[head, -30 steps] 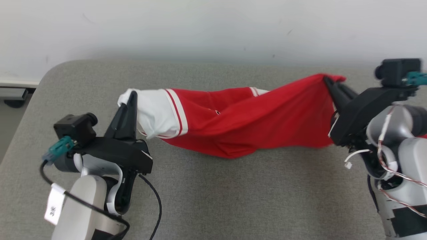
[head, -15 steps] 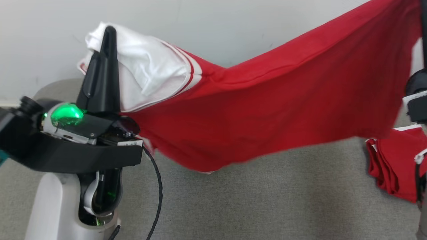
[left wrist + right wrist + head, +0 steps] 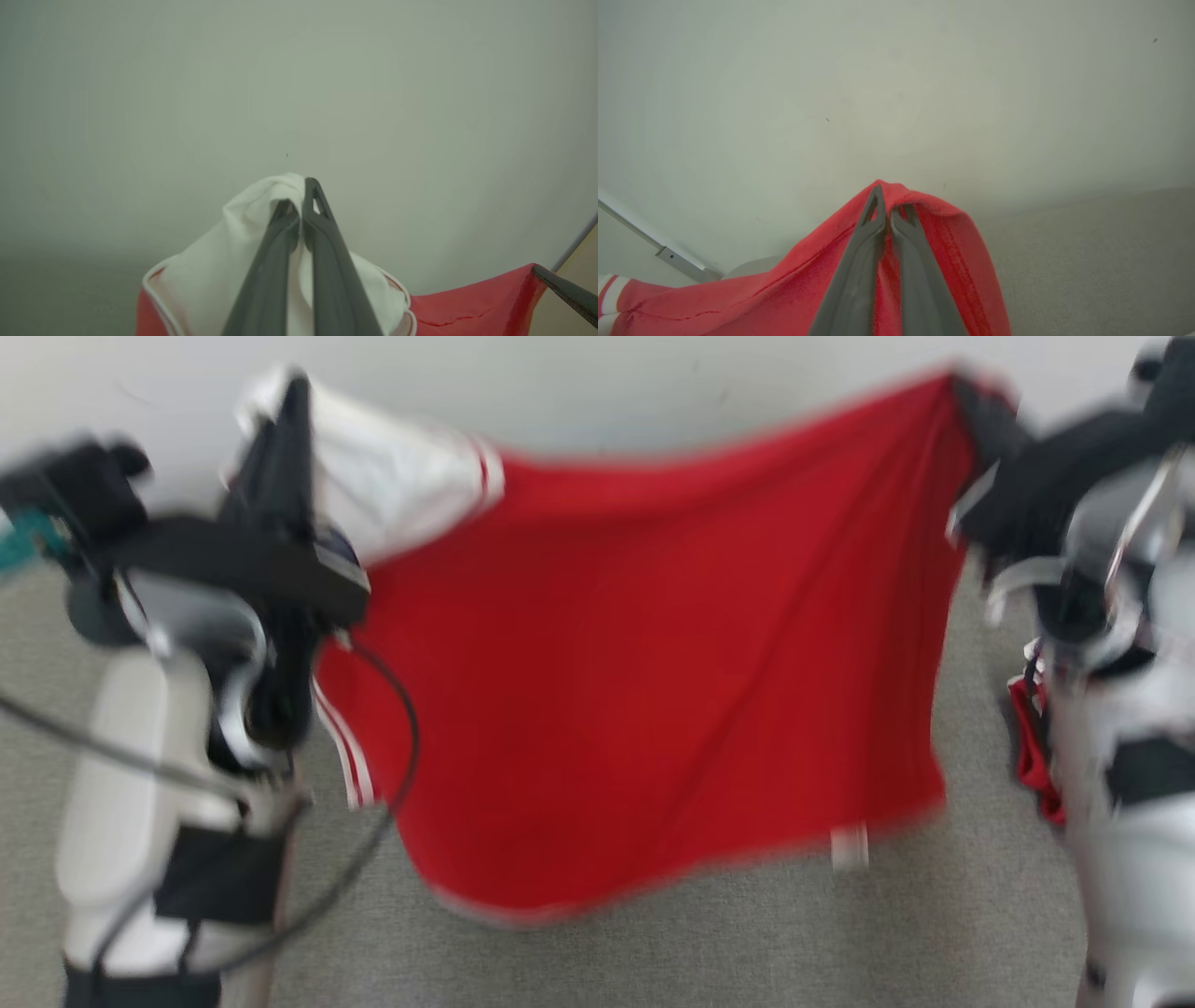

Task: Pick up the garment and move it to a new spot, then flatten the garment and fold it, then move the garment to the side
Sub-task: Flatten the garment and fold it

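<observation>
You are holding the garment (image 3: 635, 663) in the air above the grey table (image 3: 709, 952), left gripper (image 3: 285, 411) clamped on its white sleeve (image 3: 261, 242) and right gripper (image 3: 976, 406) on its red corner (image 3: 934, 210), so when lowering, be laying the bottom hem (image 3: 560, 905) first, level and taut.

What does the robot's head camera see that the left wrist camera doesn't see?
Head view: the whole red garment hanging spread between the left pincer and the right pincer, over the grey table, with another red cloth beside the right arm. It is blurry.
Left wrist view: a sharp close look at the two dark fingers shut tight on the bunched white sleeve, with plain wall behind.
Both: the left pincer gripping the white sleeve, and red fabric next to it.
</observation>
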